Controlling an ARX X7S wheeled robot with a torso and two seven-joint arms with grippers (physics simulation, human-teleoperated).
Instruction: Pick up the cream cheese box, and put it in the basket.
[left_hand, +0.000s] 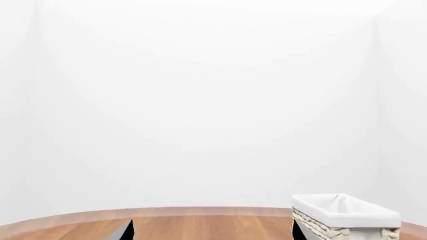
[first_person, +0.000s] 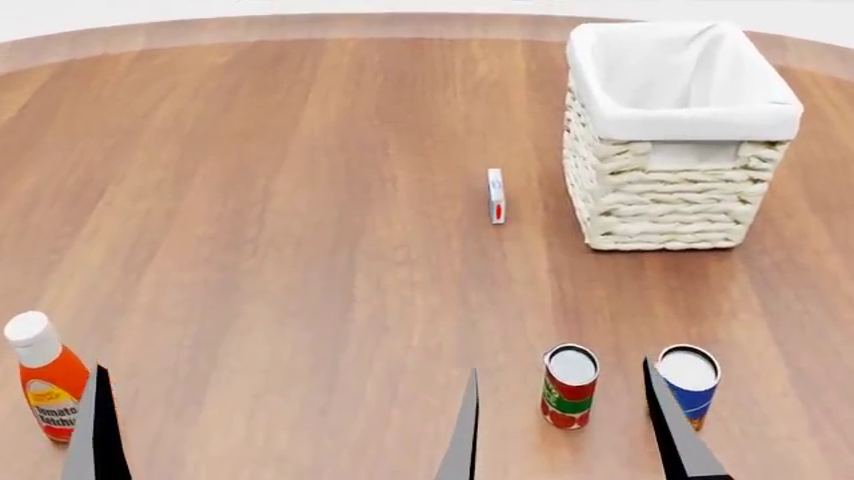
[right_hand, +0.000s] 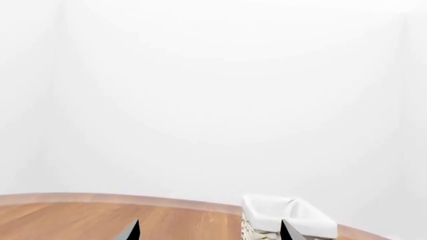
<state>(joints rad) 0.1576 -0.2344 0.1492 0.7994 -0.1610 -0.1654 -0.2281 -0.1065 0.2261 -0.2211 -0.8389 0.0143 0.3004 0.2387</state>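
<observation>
The cream cheese box (first_person: 495, 195), small, thin and white with red and blue marks, stands on edge on the wooden table, just left of the basket (first_person: 667, 195). The basket is woven wicker with a white liner and also shows in the left wrist view (left_hand: 347, 217) and the right wrist view (right_hand: 287, 217). My right gripper (first_person: 561, 365) is open and empty at the near edge, far from the box; it shows in its wrist view (right_hand: 210, 231). My left gripper (left_hand: 212, 231) is open and empty; in the head view only one of its fingertips (first_person: 96, 430) shows, at the near left.
A red-green can (first_person: 570, 386) and a blue-yellow can (first_person: 689, 383) stand at the near right, by my right gripper's fingers. A tomato ketchup bottle (first_person: 46, 378) stands at the near left. The table's curved far edge (first_person: 334, 22) meets a white wall.
</observation>
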